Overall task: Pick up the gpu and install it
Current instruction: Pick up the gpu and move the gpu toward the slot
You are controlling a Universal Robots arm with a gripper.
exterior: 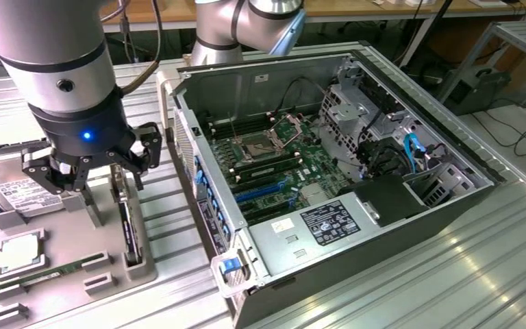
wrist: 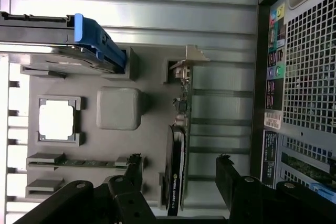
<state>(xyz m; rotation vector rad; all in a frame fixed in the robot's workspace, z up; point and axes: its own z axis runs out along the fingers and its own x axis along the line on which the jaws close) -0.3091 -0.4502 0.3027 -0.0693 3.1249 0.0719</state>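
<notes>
The gpu (exterior: 131,236) is a thin black card standing on its edge in a slot of the grey parts tray (exterior: 71,229), at the exterior view's left. In the wrist view the gpu (wrist: 176,166) shows its black shroud and its metal end bracket. My gripper (exterior: 117,199) hangs just above the card, open, with one black finger on each side of it. In the wrist view, the gripper (wrist: 179,165) has its fingers (wrist: 227,174) well apart, and the card lies between them untouched.
The open computer case (exterior: 336,171) lies at the exterior view's right, motherboard and blue card slots (exterior: 263,192) exposed. The tray also holds a silver hard drive (exterior: 11,188) with a blue handle (wrist: 94,40), a processor (exterior: 21,250) and a green memory stick (exterior: 53,274).
</notes>
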